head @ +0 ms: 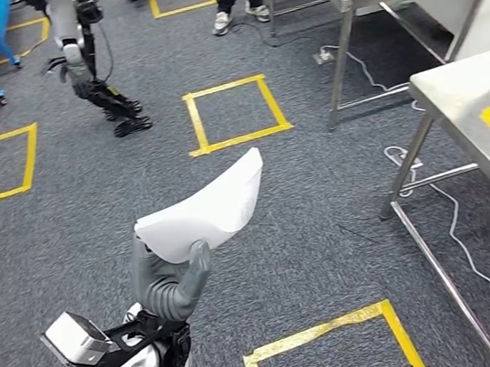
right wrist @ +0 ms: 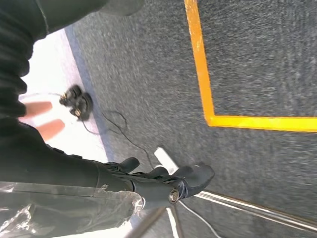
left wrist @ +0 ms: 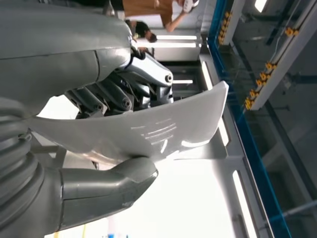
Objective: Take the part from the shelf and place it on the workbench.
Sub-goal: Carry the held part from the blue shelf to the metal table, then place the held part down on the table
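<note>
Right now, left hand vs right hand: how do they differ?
The left hand is raised and grips the white part between thumb and fingers; the right hand hangs over the carpet and holds nothing. The left hand looks grey, the right hand dark. Both reach in from the robot's own arms.

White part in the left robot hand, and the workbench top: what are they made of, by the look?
White part: probably moulded plastic, thin curved shell, glossy with light streaks in the left wrist view. Workbench: likely stainless steel, brushed dull-grey sheen. Left robot hand holds the part.
</note>
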Motion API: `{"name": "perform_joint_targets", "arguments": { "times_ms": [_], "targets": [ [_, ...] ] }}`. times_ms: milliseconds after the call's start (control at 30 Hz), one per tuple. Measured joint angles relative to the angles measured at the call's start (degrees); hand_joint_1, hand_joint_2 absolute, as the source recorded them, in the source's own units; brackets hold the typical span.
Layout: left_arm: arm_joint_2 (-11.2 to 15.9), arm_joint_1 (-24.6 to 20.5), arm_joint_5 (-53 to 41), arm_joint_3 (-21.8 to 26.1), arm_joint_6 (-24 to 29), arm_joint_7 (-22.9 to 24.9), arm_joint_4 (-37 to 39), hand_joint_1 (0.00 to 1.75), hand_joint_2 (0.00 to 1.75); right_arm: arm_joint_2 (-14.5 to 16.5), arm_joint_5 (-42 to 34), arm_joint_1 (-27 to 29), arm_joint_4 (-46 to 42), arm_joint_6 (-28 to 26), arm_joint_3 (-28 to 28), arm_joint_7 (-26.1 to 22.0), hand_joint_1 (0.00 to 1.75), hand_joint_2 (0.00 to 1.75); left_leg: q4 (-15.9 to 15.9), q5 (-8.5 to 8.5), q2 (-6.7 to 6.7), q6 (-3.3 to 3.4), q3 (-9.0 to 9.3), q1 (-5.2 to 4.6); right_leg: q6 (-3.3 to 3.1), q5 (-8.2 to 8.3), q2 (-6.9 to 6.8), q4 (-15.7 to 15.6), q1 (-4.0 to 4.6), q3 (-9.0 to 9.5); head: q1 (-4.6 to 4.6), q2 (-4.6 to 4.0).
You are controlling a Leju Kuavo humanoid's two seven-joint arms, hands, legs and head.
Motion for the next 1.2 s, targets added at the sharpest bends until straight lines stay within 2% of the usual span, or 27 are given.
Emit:
{"name": "perform_joint_targets", "arguments": {
  "times_ms": [67, 133, 167, 233, 267, 333, 367, 400, 433, 467, 500, 533, 600, 633, 667, 733, 767, 800, 867, 933, 967, 1000, 1033, 1067, 1100, 1133, 1200],
  "targets": [
    [-0.01, -0.01, -0.26, 0.03, -0.01, 0.00, 0.00, 1.75, 1.75, -0.01, 0.00, -0.01, 0.00, 0.02, -0.02, 0.03, 0.00, 1.75, -7.02, 3.89, -2.19, 0.02, 3.15, 0.33, 0.32, 0.07, 1.34, 0.02, -0.10, -0.01, -0.03, 0.00],
    [-0.02, -0.03, -0.50, 0.05, 0.06, 0.01, 0.00, 1.75, 1.75, -0.04, 0.00, -0.09, -0.01, 0.01, -0.04, 0.01, 0.00, 1.75, -11.23, 4.84, -4.59, 0.05, 4.90, 0.74, 0.82, 0.17, 2.41, 0.22, -0.06, -0.47, -0.06, 0.01],
    [-0.03, -0.04, -0.54, 0.07, 0.15, 0.01, 0.00, 1.75, 1.75, -0.07, 0.01, -0.06, -0.02, 0.01, -0.05, -0.02, 0.00, 1.75, -11.93, 4.70, -4.96, 0.21, 5.11, 0.75, 1.14, 0.31, 2.93, 0.20, -0.11, -0.76, -0.11, 0.01],
    [-0.11, -0.07, -0.53, 0.08, 0.38, 0.01, 0.00, 1.75, 1.75, -0.14, 0.03, 0.24, -0.02, -0.01, -0.08, -0.08, 0.00, 1.75, -12.37, 4.72, -4.04, 0.88, 5.20, 0.61, 1.94, 0.67, 3.97, -0.14, -0.39, -1.30, -0.10, 0.01],
    [-0.15, -0.07, -0.50, 0.08, 0.46, 0.00, -0.01, 1.75, 1.75, -0.19, 0.04, 0.41, -0.02, -0.02, -0.09, -0.08, 0.00, 1.75, -12.56, 4.85, -3.35, 1.31, 5.28, 0.59, 2.22, 0.49, 3.29, 0.10, -0.34, -1.61, -0.01, 0.01],
    [-0.21, -0.08, -0.48, 0.09, 0.52, 0.00, -0.05, 1.75, 1.75, -0.27, 0.05, 0.42, -0.02, -0.02, -0.13, -0.09, 0.00, 1.75, -12.95, 5.04, -1.65, 2.07, 5.44, 0.57, 2.58, -1.63, -0.10, 3.64, -0.03, -3.53, 0.35, 0.01],
    [-0.21, -0.07, -0.47, 0.11, 0.52, 0.00, -0.07, 1.75, 1.75, -0.27, 0.06, 0.28, -0.02, -0.02, -0.14, -0.09, 0.00, 1.75, -12.98, 4.99, -0.81, 2.31, 5.47, 0.40, 2.65, -3.51, -2.22, 7.27, 0.15, -5.25, 0.54, 0.01],
    [-0.20, -0.07, -0.47, 0.14, 0.51, 0.00, -0.08, 1.75, 1.75, -0.26, 0.07, 0.15, -0.02, -0.02, -0.14, -0.10, 0.00, 1.75, -12.97, 4.93, 0.10, 2.46, 5.48, 0.25, 2.73, -5.42, -3.46, 11.45, 0.18, -7.23, 0.60, 0.00],
    [-0.20, -0.06, -0.47, 0.17, 0.51, 0.00, -0.08, 1.75, 1.75, -0.26, 0.09, 0.07, -0.02, 0.00, -0.13, -0.09, 0.00, 1.75, -12.96, 4.87, 1.02, 2.53, 5.50, 0.15, 2.79, -6.72, -4.08, 14.98, 0.17, -8.86, 0.60, -0.01],
    [-0.19, -0.06, -0.47, 0.20, 0.51, 0.00, -0.07, 1.75, 1.75, -0.27, 0.12, 0.09, -0.02, 0.02, -0.14, -0.07, 0.00, 1.75, -12.95, 4.79, 1.88, 2.58, 5.55, 0.09, 2.82, -7.03, -4.37, 16.77, 0.16, -9.57, 0.60, 0.00],
    [-0.19, -0.06, -0.47, 0.20, 0.51, 0.01, -0.07, 1.75, 1.75, -0.27, 0.16, 0.15, -0.02, 0.05, -0.14, -0.04, 0.00, 1.75, -12.94, 4.70, 2.65, 2.56, 5.64, 0.07, 2.83, -6.30, -4.57, 16.19, 0.16, -9.07, 0.62, 0.00],
    [-0.20, -0.06, -0.47, 0.20, 0.51, 0.01, -0.07, 1.75, 1.75, -0.28, 0.19, 0.20, -0.02, 0.08, -0.15, -0.01, 0.00, 1.75, -12.93, 4.58, 3.36, 2.47, 5.80, 0.07, 2.82, -4.71, -4.95, 13.33, 0.16, -7.36, 0.62, 0.00],
    [-0.20, -0.07, -0.36, 0.20, 0.51, 0.01, -0.07, 1.75, 1.75, -0.32, 0.28, 0.13, -0.02, 0.11, -0.17, 0.04, 0.00, 1.75, -12.80, 4.14, 4.58, 2.02, 6.25, -0.16, 2.60, -1.52, -7.22, 4.97, 0.36, -2.43, 0.63, 0.00],
    [-0.20, -0.08, -0.18, 0.19, 0.51, 0.01, -0.04, 1.75, 1.75, -0.33, 0.33, 0.01, -0.02, 0.11, -0.17, 0.07, 0.00, 1.75, -12.72, 3.93, 5.11, 1.75, 6.43, -0.34, 2.33, -0.68, -8.06, 2.07, 0.48, -0.77, 0.60, 0.01],
    [-0.20, -0.10, 0.10, 0.14, 0.47, 0.01, 0.02, 1.75, 1.75, -0.34, 0.39, -0.09, -0.02, 0.12, -0.16, 0.11, 0.00, 1.75, -12.66, 3.79, 5.62, 1.49, 6.55, -0.53, 2.01, -0.39, -8.52, 0.57, 0.63, 0.02, 0.56, 0.01],
    [-0.21, -0.21, 0.60, -0.13, 0.33, 0.02, 0.27, 1.75, 1.75, -0.35, 0.48, -0.09, -0.02, 0.13, -0.15, 0.17, 0.00, 1.75, -12.73, 3.68, 6.62, 1.03, 6.70, -0.63, 1.27, -0.37, -7.35, 0.36, 0.72, -0.22, 0.51, 0.00],
    [-0.21, -0.28, 0.72, -0.36, 0.24, 0.02, 0.43, 1.75, 1.75, -0.36, 0.51, -0.02, -0.02, 0.12, -0.16, 0.19, 0.00, 1.75, -12.60, 3.44, 6.28, 0.69, 6.74, -0.54, 0.97, -0.28, -6.69, 0.29, 0.63, -0.28, 0.52, 0.00],
    [-0.20, -0.35, 0.75, -0.59, 0.17, 0.02, 0.58, 1.75, 1.75, -0.38, 0.55, 0.01, -0.02, 0.11, -0.19, 0.17, 0.00, 1.75, -11.75, 2.71, 5.19, 0.37, 6.44, -0.41, 0.66, -0.18, -6.02, 0.19, 0.47, -0.27, 0.50, 0.00],
    [-0.15, -0.42, 0.79, -0.87, 0.13, 0.01, 0.87, 1.75, 1.75, -0.42, 0.66, -0.09, -0.04, 0.11, -0.22, 0.13, 0.00, 1.75, -6.42, -0.41, 2.09, -0.15, 4.02, -0.17, 0.21, -0.01, -4.66, 0.06, 0.12, -0.21, 0.34, 0.00],
    [-0.09, -0.45, 0.90, -0.91, 0.20, 0.01, 1.15, 1.75, 1.75, -0.43, 0.74, -0.20, -0.06, 0.15, -0.22, 0.10, 0.00, 1.75, 1.53, -3.70, 0.78, -0.32, -0.03, -0.09, 0.02, 0.03, -3.23, 0.06, 0.03, -0.31, 0.22, -0.01],
    [-0.07, -0.47, 0.98, -0.91, 0.25, 0.01, 1.30, 1.75, 1.75, -0.43, 0.77, -0.16, -0.06, 0.16, -0.22, 0.10, 0.00, 1.75, 3.92, -4.06, 0.63, -0.33, -1.42, -0.06, 0.01, 0.05, -2.44, 0.06, 0.01, -0.33, 0.20, -0.01],
    [-0.06, -0.49, 1.06, -0.91, 0.27, 0.02, 1.40, 1.75, 1.75, -0.43, 0.79, -0.10, -0.06, 0.19, -0.23, 0.11, 0.00, 1.75, 4.12, -3.21, 0.50, -0.32, -1.77, -0.01, 0.08, 0.10, -1.62, 0.07, -0.03, -0.34, 0.21, -0.01],
    [-0.05, -0.50, 1.13, -0.91, 0.27, 0.02, 1.49, 1.75, 1.75, -0.43, 0.83, -0.05, -0.06, 0.21, -0.23, 0.15, 0.00, 1.75, 2.06, -1.34, 0.24, -0.30, -0.96, 0.10, 0.20, 0.17, -0.76, 0.08, -0.10, -0.34, 0.21, -0.01],
    [-0.05, -0.51, 1.15, -0.91, 0.27, 0.02, 1.53, 1.75, 1.75, -0.40, 0.87, -0.02, -0.06, 0.22, -0.24, 0.20, 0.00, 1.75, -1.59, 0.97, -0.45, -0.34, 0.72, 0.28, 0.40, 0.26, 0.10, 0.09, -0.20, -0.34, 0.21, -0.01],
    [-0.03, -0.51, 1.15, -0.91, 0.28, 0.02, 1.55, 1.75, 1.75, -0.39, 0.93, -0.04, -0.06, 0.23, -0.24, 0.27, 0.00, 1.75, -5.68, 2.82, -1.89, -0.43, 2.62, 0.55, 0.69, 0.34, 0.91, 0.20, -0.22, -0.44, 0.17, 0.00],
    [-0.01, -0.51, 1.15, -0.91, 0.30, 0.02, 1.56, 1.75, 1.75, -0.37, 1.01, -0.09, -0.07, 0.23, -0.24, 0.35, 0.00, 1.75, -9.00, 3.92, -3.23, -0.42, 4.14, 0.78, 1.02, 0.43, 1.67, 0.29, -0.26, -0.66, 0.14, 0.01],
    [0.03, -0.51, 1.14, -0.89, 0.33, 0.02, 1.58, 1.75, 1.75, -0.37, 1.14, 0.00, -0.07, 0.22, -0.24, 0.45, 0.00, 1.75, -11.87, 4.24, -4.76, -0.04, 5.29, 0.88, 1.85, 0.75, 2.87, 0.18, -0.42, -1.22, 0.03, 0.01]
  ]
}}
